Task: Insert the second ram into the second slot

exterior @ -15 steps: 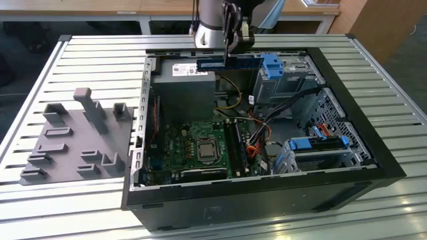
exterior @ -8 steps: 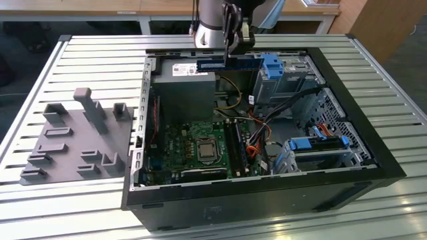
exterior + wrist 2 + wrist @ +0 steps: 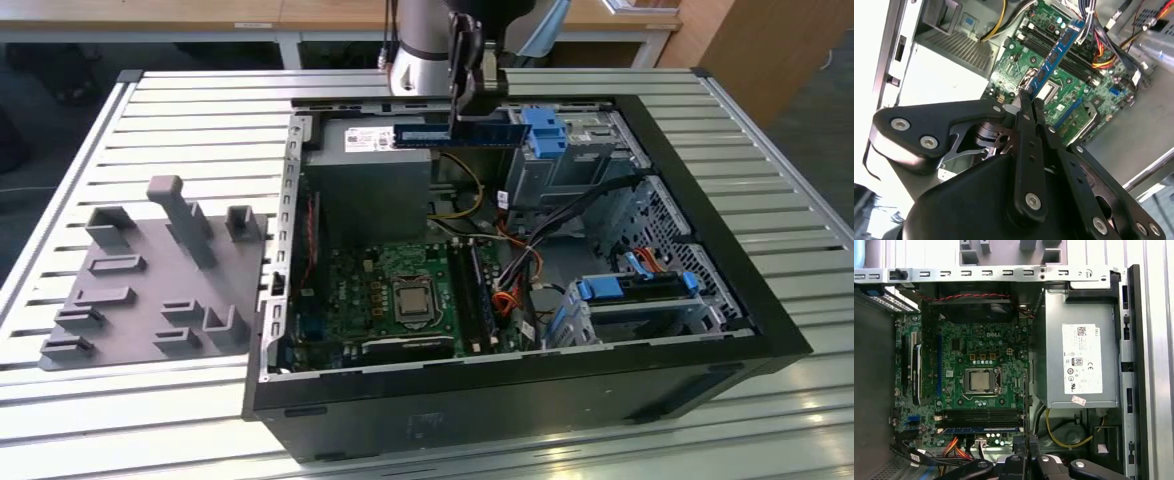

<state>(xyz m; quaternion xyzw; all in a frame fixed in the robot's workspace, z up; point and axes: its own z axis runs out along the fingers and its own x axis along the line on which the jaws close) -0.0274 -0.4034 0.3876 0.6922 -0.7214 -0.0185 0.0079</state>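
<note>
The second ram point(image 3: 427, 136) is blue with dark chips; the motherboard point(image 3: 358, 290) is green, the computer case point(image 3: 534, 400) black, the ribbed table point(image 3: 200, 130) silver-grey.

The green motherboard point(image 3: 999, 340) lies in the open case; its square processor socket point(image 3: 979, 380) sits in the middle; a grey power supply point(image 3: 1076, 315) stands beside it; the second ram point(image 3: 981, 430), seen edge-on, hangs in the fingers of the hand point(image 3: 1025, 447).

The exterior view looks down aslant on the open black computer case point(image 3: 534, 400) on the ribbed metal table point(image 3: 200, 110). Both wrist views look closely down on its green motherboard point(image 3: 1004, 340), which all three share.
</note>
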